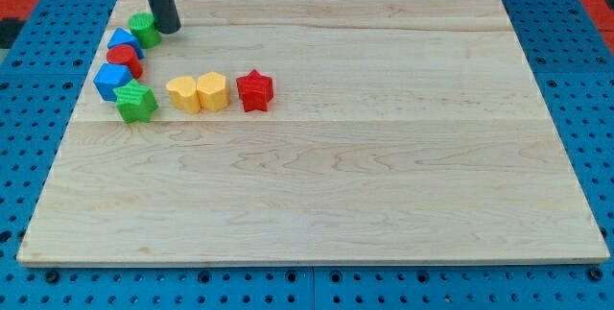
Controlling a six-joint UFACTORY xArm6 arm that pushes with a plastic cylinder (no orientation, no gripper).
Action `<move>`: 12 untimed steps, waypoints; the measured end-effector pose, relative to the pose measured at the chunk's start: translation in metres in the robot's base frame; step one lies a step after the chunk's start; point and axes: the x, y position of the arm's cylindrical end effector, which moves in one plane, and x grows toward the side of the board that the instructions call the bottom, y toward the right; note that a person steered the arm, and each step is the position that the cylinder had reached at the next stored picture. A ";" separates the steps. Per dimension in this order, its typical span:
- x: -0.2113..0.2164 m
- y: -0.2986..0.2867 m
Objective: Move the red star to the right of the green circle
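Wooden board (384, 185), pale, lying on a blue perforated base (585, 108); all blocks grouped toward the view's left and top.

Nearest row, left to right:
- green star (135, 102), at the view's left end.
- yellow block (182, 93), touching a second yellow block (213, 90), heart-like; exact shapes hard to settle.
- red star (254, 89), just beside the second yellow block, on its right. This is the task's piece; open board lies to its right and below.

Next, along the left edge, going up the view:
- blue block (112, 80), touching the green star.
- red circle (125, 59).
- second blue block (123, 40).

Farthest:
- green circle (145, 29), top of the cluster.
- my tip (170, 30), a plain rod end with nothing to open or close and nothing held, standing just beside the green circle on its right, seemingly in contact.

Governing relation: the red star lies down-view and to the right of my tip, well apart. My tip occupies the spot the star is meant for. Judgement: the push must start from the star's lower right side, driving it up and leftward.
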 end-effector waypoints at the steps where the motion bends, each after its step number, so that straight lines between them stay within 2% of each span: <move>1: 0.000 -0.009; 3: 0.000 0.010; 4: 0.014 0.020; 5: 0.051 0.086; 6: 0.051 0.187; 7: 0.083 0.232; 8: 0.163 0.225; 9: 0.169 0.152; 10: 0.155 0.116; 11: 0.139 0.117; 12: 0.139 0.145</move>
